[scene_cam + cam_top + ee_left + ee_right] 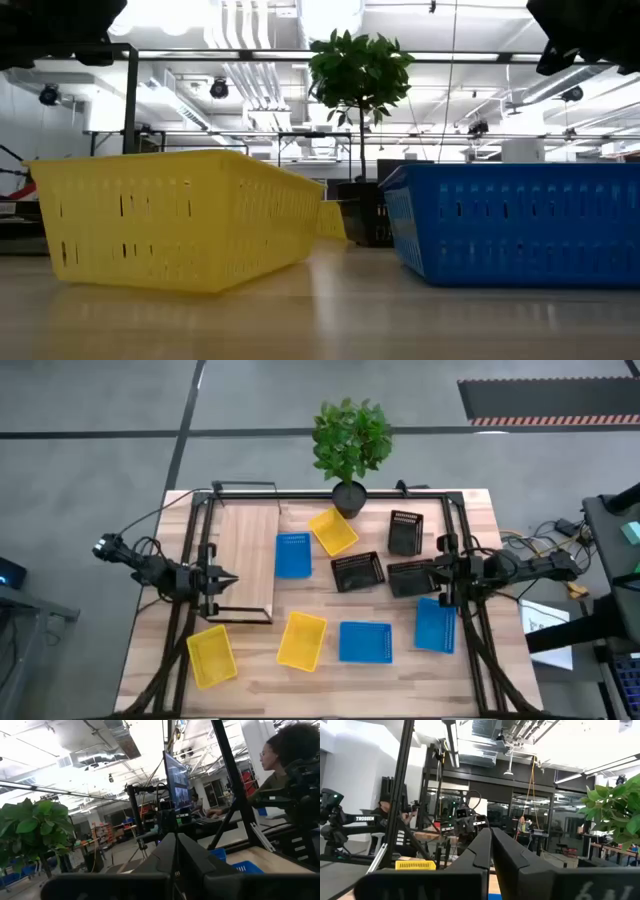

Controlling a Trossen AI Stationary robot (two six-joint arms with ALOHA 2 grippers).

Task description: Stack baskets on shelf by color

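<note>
Left gripper (pixel 228 579): clenched on nothing, at the light wooden shelf board's (pixel 245 555) left edge.
Right gripper (pixel 437 571): clenched, empty, near the table's right edge.
Shelf: bare, black frame partly hidden by arms.
Plastic mesh baskets: yellow (pixel 302 639), blue (pixel 365 642), black (pixel 357 571) ones scattered on the planked tabletop (pixel 250 695).
Low view: two baskets in front, the rest partly or fully hidden.

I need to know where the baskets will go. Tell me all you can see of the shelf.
The shelf is a pale, plain wooden board in a thin black frame, lying flat on the left part of the table, long side running front to back. Nothing lies on it. A blue basket sits beside its right edge. The shut left gripper hangs by its left front edge.
</note>
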